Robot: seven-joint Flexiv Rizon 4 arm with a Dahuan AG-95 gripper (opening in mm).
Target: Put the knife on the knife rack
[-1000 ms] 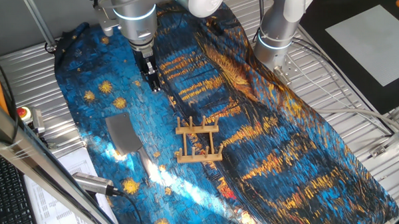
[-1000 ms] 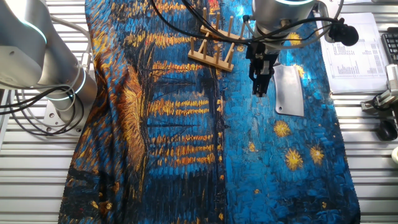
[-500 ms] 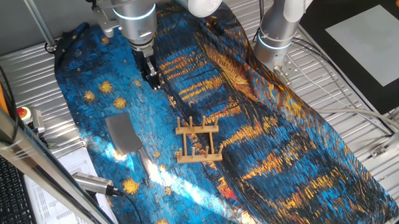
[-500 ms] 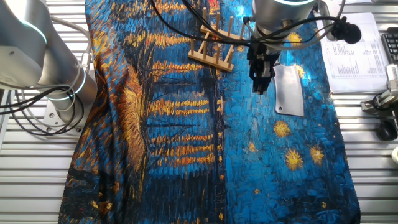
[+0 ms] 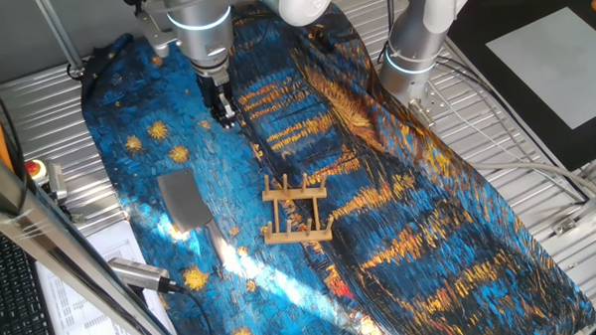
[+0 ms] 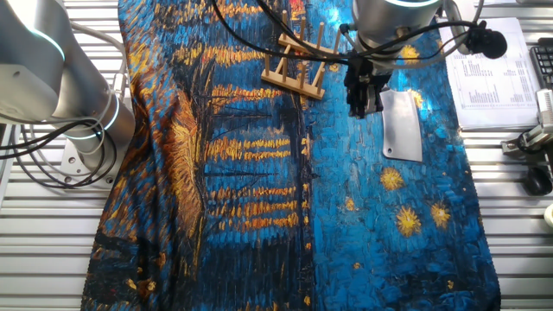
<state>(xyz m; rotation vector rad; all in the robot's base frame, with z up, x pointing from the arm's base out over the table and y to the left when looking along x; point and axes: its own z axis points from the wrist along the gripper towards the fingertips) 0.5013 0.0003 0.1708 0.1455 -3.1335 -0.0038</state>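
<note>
The knife (image 5: 184, 199) lies flat on the blue painted cloth, a broad grey blade with its short handle toward the near edge. It also shows in the other fixed view (image 6: 402, 126). The knife rack (image 5: 296, 211) stands upright on the cloth to the right of the knife, and shows as well in the other fixed view (image 6: 298, 66). My gripper (image 5: 223, 113) hangs above the cloth beyond the knife, beside the blade's long edge in the other fixed view (image 6: 360, 105). Its fingers look closed together and hold nothing.
A second robot arm base (image 5: 413, 54) stands at the cloth's far side. A silver cylinder with a black cable (image 5: 140, 273) and papers (image 5: 106, 250) lie near the knife. A red button (image 5: 37, 169) sits at the left edge. Metal table slats (image 5: 536, 196) surround the cloth.
My gripper has stayed in about the same place above the cloth. The knife and the rack have not moved.
</note>
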